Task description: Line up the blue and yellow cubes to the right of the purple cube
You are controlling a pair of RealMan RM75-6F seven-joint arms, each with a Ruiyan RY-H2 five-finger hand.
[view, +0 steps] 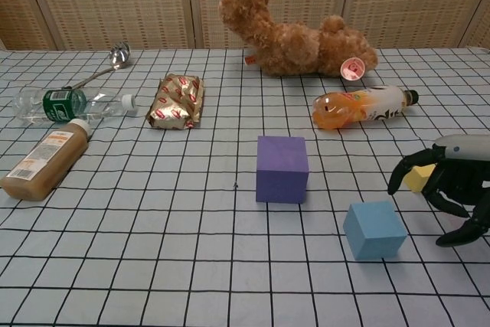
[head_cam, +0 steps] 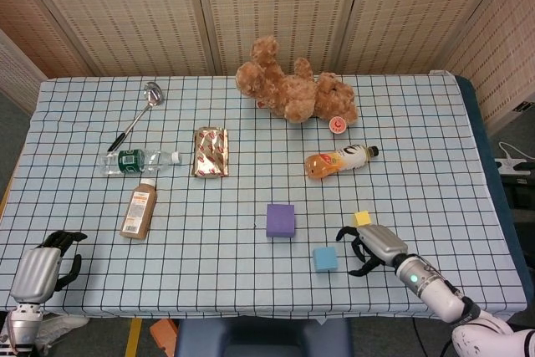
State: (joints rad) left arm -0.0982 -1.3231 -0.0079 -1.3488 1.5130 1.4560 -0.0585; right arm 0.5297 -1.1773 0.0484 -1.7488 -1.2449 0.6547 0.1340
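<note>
The purple cube (head_cam: 280, 220) (view: 282, 168) stands mid-table. A smaller blue cube (head_cam: 325, 258) (view: 374, 229) lies in front of it and to its right. Behind and to the right of the blue one is the little yellow cube (head_cam: 362, 218) (view: 419, 178). My right hand (head_cam: 372, 248) (view: 453, 195) hovers just right of the blue cube, its fingers spread like a claw and holding nothing. In the chest view a finger partly covers the yellow cube. At the table's front left corner my left hand (head_cam: 40, 272) rests empty with loosely bent fingers.
Behind the cubes lie an orange drink bottle (head_cam: 340, 160) and a teddy bear (head_cam: 294, 90). To the left are a foil snack pack (head_cam: 211, 152), a water bottle (head_cam: 139, 160), a brown bottle (head_cam: 140, 211) and a ladle (head_cam: 139, 114). The checked cloth (head_cam: 209, 248) covers the table.
</note>
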